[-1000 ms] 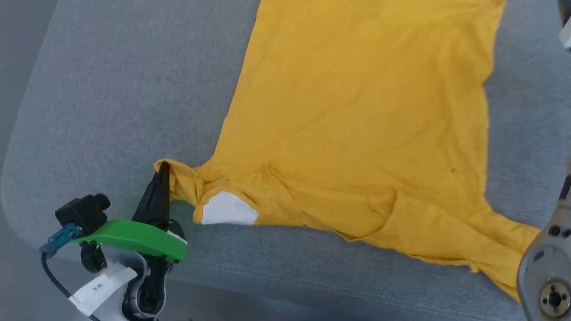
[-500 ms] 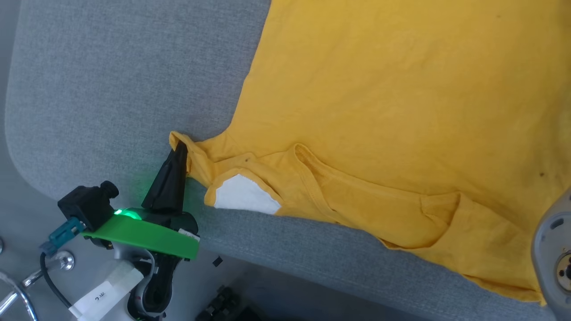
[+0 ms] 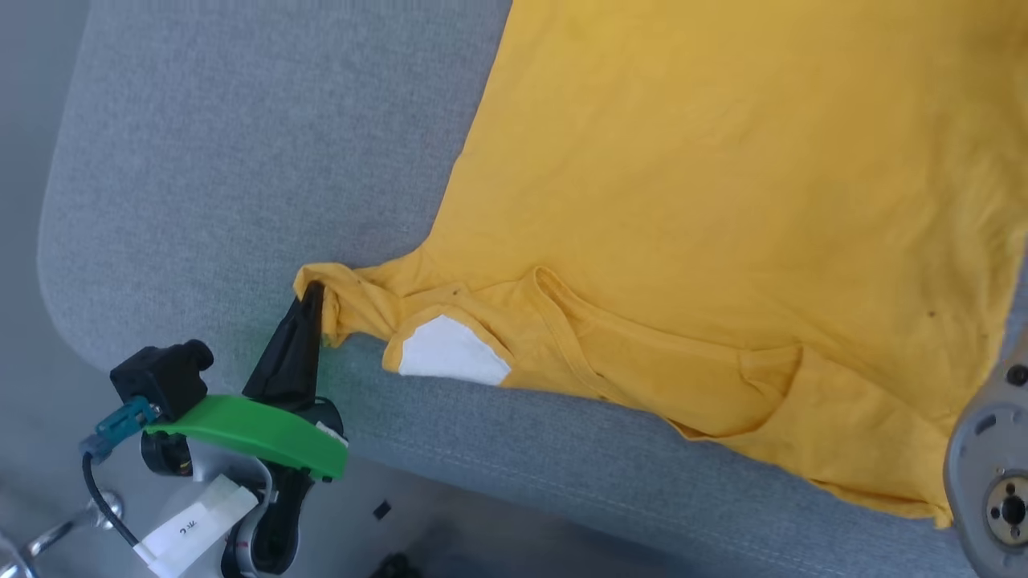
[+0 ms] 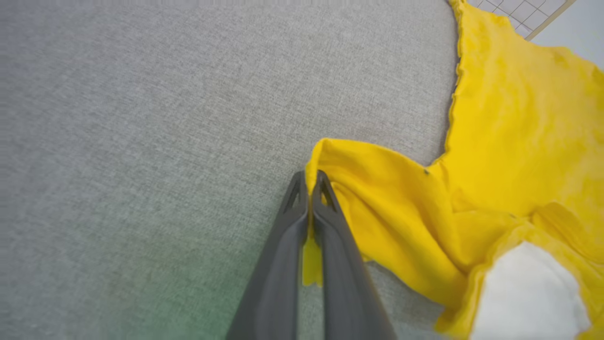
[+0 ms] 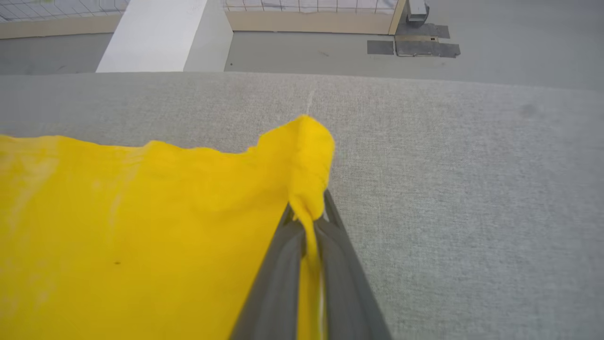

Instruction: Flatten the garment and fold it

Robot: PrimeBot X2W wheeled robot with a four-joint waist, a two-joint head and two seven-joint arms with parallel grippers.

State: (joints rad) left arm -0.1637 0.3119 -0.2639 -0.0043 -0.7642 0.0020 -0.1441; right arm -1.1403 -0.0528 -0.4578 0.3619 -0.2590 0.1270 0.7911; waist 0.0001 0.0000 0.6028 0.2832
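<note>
Left gripper (image 4: 309, 182): two long dark fingers, clenched on the bunched tip of a sleeve of the mustard-yellow cotton T-shirt (image 3: 683, 201); a strip of cloth runs down between the jaws. Grip unchanged over the last second.

Right gripper (image 5: 306, 205): clenched on a gathered tip of the shirt's edge, with yellow cloth pinched between the fingers and rising above them. Newly shut: a second ago it stood wide. In the head view its pale grey metal wrist housing (image 3: 988, 482) sits at the garment's lower right corner.

Garment: spread back-up across the grey woven upholstered surface (image 3: 241, 160), body mostly smooth, neckline end nearest the robot. A white printed patch (image 3: 450, 361) shows where the left shoulder is turned over, and the near edge is creased and doubled.

Change of note: the head view has shifted between pictures, which is camera motion; the shirt's lie looks much the same.

Judgement: with the near left sleeve and the far right corner now held, the flattening pull can begin. The turned-over shoulder remains to be smoothed, and folding is not yet started.
</note>
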